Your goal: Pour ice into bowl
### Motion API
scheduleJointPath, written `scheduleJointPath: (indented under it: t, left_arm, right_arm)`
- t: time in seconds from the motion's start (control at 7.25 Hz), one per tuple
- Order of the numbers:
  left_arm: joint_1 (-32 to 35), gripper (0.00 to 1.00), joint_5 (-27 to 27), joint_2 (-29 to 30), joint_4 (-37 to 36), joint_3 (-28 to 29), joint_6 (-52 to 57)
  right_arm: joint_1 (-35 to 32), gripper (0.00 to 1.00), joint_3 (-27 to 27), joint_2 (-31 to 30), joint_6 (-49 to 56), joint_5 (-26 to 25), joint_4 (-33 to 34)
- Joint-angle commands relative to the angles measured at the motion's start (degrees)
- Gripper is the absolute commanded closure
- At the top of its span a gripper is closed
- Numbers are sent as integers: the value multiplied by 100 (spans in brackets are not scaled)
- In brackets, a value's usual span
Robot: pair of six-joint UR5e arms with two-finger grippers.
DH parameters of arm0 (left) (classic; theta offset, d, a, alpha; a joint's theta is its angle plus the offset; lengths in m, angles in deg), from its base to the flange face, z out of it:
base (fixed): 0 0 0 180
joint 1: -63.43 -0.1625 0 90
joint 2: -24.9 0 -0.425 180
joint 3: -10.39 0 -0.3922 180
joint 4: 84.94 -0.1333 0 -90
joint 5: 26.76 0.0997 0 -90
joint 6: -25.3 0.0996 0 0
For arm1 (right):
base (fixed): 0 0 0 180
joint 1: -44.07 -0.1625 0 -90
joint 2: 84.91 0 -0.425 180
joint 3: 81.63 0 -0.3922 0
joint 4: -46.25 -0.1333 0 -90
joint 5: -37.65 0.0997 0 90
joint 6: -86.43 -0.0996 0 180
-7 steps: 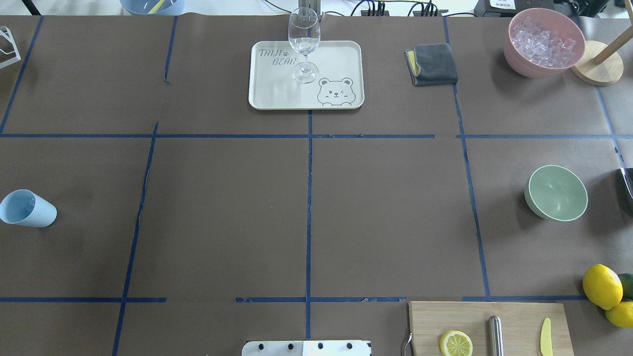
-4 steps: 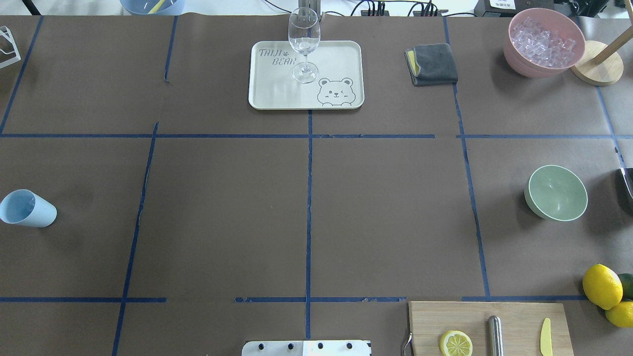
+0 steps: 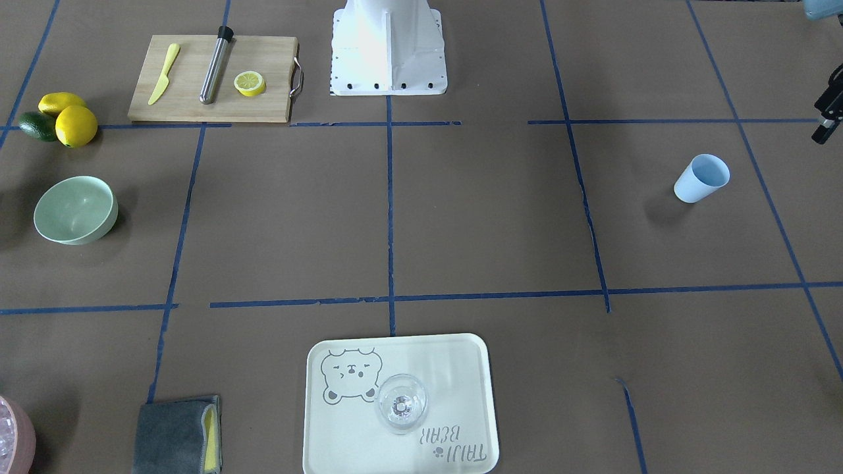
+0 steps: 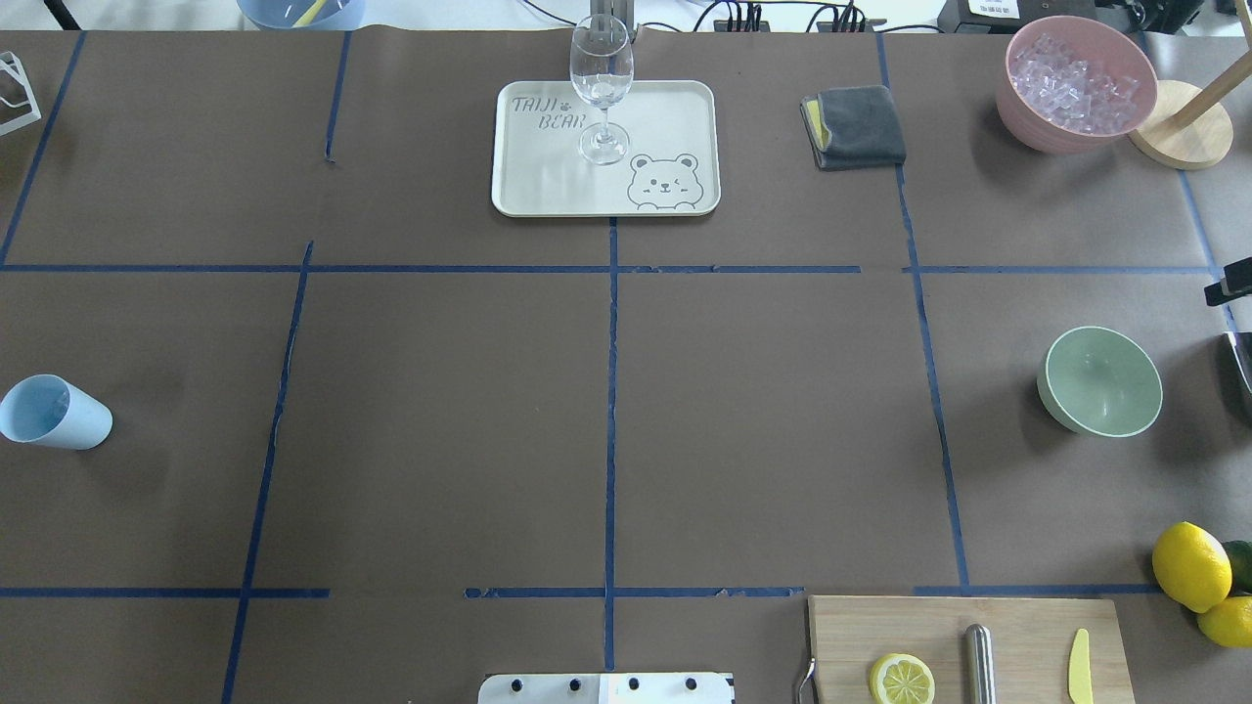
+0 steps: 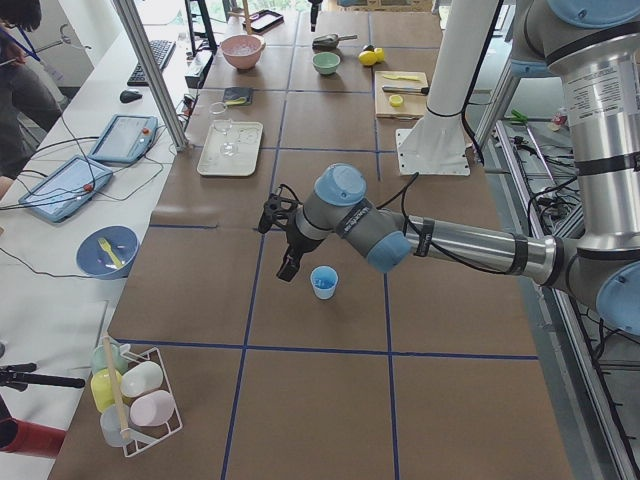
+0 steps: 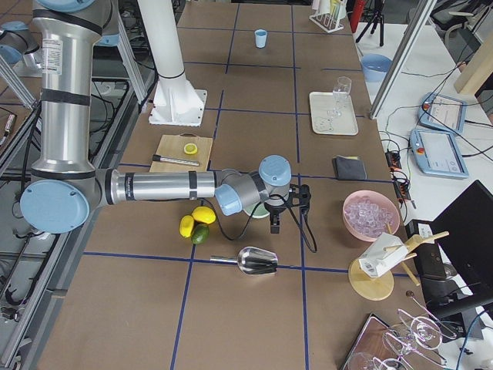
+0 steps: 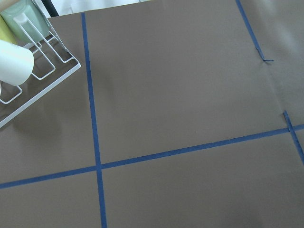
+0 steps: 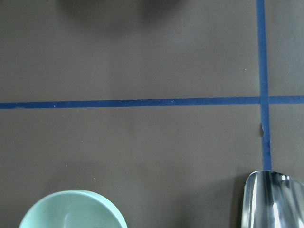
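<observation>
- Currently, the ice (image 4: 1074,80) is being held in the pink bowl (image 4: 1027,122) at the far right corner.
- The green bowl (image 4: 1100,383) is being left at the right edge, nearer than the pink bowl.
- The right gripper (image 6: 275,223) is being held just beside the green bowl; its finger state cannot be told.
- The left gripper (image 5: 287,268) is being held near the cup (image 5: 323,282) at the left; its fingers are open.

Right pincer (image 4: 1230,288) newly in at the overhead view's right edge.
</observation>
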Motion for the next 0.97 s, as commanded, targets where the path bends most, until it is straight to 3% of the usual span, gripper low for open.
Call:
scheduleJointPath:
  t: [0.0, 0.41, 0.69, 0.83]
  left_arm:
    - [-385, 1, 780, -487, 243, -470, -470]
    - [-386, 1, 828, -603, 348, -586, -470]
    - [-395, 1, 977, -998, 779, -586, -470]
    - [-404, 1, 978, -1095, 936, -577, -478]
  right_arm:
    - [748, 0, -1, -426, -1189, -400, -1218]
    - [1760, 0, 26, -576, -1782, -1199, -1626]
    - [1894, 1, 78, -524, -1940, -1237, -1626]
    - [1903, 9, 70, -524, -1993, -1167, -1626]
